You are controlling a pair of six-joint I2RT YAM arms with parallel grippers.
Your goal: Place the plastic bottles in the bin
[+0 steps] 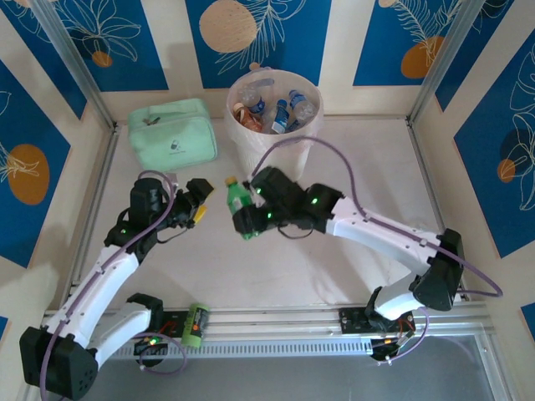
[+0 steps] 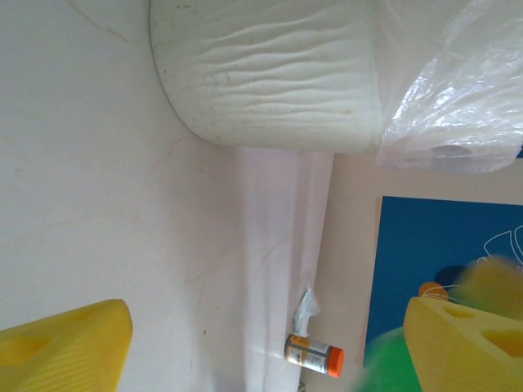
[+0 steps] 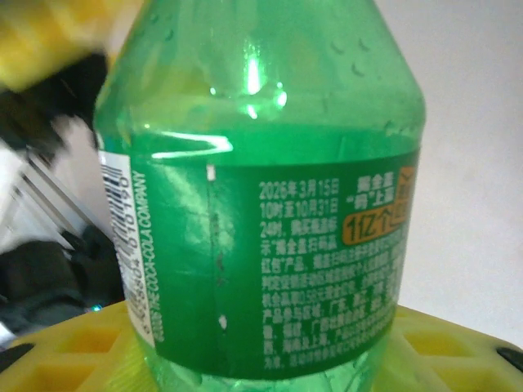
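Grips a green bottle (image 1: 238, 199) in the right claw (image 1: 249, 220), jaws closed partway onto the lower body at the label, yellow cap uppermost. Holds it above the bare table (image 1: 351, 167) between the two arms, near the bin (image 1: 242, 138) but not over it. Leaves the left claw (image 1: 199, 210) gaping wide just beside the bottle, nothing between its yellow fingers (image 2: 65, 347). Judging from that, time to carry and drop. Lift first, high enough for the bottle's base to clear the rim and the loose bag liner (image 2: 449, 90). Then swing forward and a little right until centred over the opening rather than the near wall. Hold the squeeze steady on the way: smooth thin plastic, probably slippery, and liable to pivot when gripped low. Mind the left claw while pulling away, since a sideways sweep from this close could clip it. Better to rise straight up before turning. Open only once well inside the rim, and low, so as to settle the bottle onto the pile of bottles (image 1: 280, 109) already inside rather than bounce it out. Afterwards, look to the orange-capped bottle (image 2: 315, 355) lying by a wall in the left wrist view, and to a green object (image 1: 195, 324) on the near rail, possibly another bottle.
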